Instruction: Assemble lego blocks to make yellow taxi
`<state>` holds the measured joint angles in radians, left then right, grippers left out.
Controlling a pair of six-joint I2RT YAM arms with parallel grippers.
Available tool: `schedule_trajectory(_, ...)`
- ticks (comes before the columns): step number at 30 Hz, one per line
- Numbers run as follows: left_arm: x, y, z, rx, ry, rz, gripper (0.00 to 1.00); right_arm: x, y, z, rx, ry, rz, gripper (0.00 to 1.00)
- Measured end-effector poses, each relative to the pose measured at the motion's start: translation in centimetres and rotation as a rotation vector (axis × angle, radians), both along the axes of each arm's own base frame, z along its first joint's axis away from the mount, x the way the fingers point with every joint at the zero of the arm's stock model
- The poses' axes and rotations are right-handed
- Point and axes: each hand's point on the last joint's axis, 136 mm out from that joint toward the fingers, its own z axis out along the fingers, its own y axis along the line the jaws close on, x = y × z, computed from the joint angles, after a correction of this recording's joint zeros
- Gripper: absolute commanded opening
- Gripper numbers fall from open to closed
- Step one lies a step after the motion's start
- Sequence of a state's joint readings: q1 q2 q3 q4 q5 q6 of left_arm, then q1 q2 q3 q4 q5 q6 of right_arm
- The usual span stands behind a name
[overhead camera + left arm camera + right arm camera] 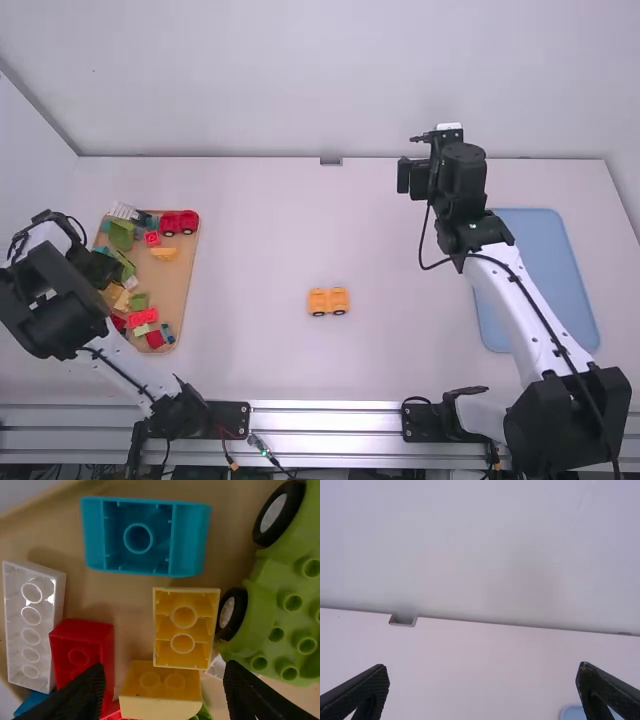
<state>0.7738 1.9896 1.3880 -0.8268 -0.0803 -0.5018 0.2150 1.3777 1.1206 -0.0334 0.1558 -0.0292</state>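
In the high view my left gripper (98, 268) is over the left side of the tray of blocks. The left wrist view has the left gripper (162, 687) open above an upturned yellow block (182, 629) and a yellow curved block (161, 692), with nothing held. An orange-yellow car base with dark wheels (328, 301) stands alone near the table's middle. My right gripper (416, 177) is raised toward the table's far side in the high view; in the right wrist view the right gripper (482, 687) stands wide open, holding nothing.
The brown tray (182, 280) at the left holds several loose blocks, among them a red wheeled base (180, 223). Close to my left fingers are a red block (82, 652), a teal block (145, 536) and a green wheeled piece (280, 615). A blue tray (545, 260) lies at the right.
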Motion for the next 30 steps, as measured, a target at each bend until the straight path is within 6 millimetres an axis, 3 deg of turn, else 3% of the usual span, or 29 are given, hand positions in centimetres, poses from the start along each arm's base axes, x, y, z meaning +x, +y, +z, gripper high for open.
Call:
schedule_trajectory(10,-0.5,-0.2,-2.8,0.024,-0.021,-0.001,0.53,0.1,0.0,0.2,0.001,-0.008,0.001,0.99)
schedule_trajectory(14,-0.2,0.0,-3.2,0.04,-0.042,-0.007,0.34,0.1,0.0,0.4,0.005,-0.016,0.0,0.99)
schedule_trajectory(15,0.0,0.1,-3.2,0.045,-0.046,-0.012,0.34,0.2,0.1,0.4,0.005,-0.017,0.001,0.99)
schedule_trajectory(20,0.4,0.5,-3.2,0.063,-0.064,-0.034,0.35,0.2,0.1,0.4,0.006,-0.019,0.001,0.99)
schedule_trajectory(22,0.7,0.5,-3.2,0.062,-0.076,-0.055,0.41,0.2,0.1,0.4,0.007,-0.019,0.003,0.99)
schedule_trajectory(26,0.9,0.5,-3.2,0.057,-0.086,-0.079,0.73,0.2,0.1,0.5,0.005,-0.02,0.004,0.99)
schedule_trajectory(28,1.0,0.6,-3.2,0.061,-0.09,-0.081,0.72,0.2,0.1,0.4,0.007,-0.019,0.003,0.99)
schedule_trajectory(30,1.1,0.7,-3.1,0.063,-0.096,-0.089,0.64,0.2,0.1,0.4,0.007,-0.019,0.003,0.99)
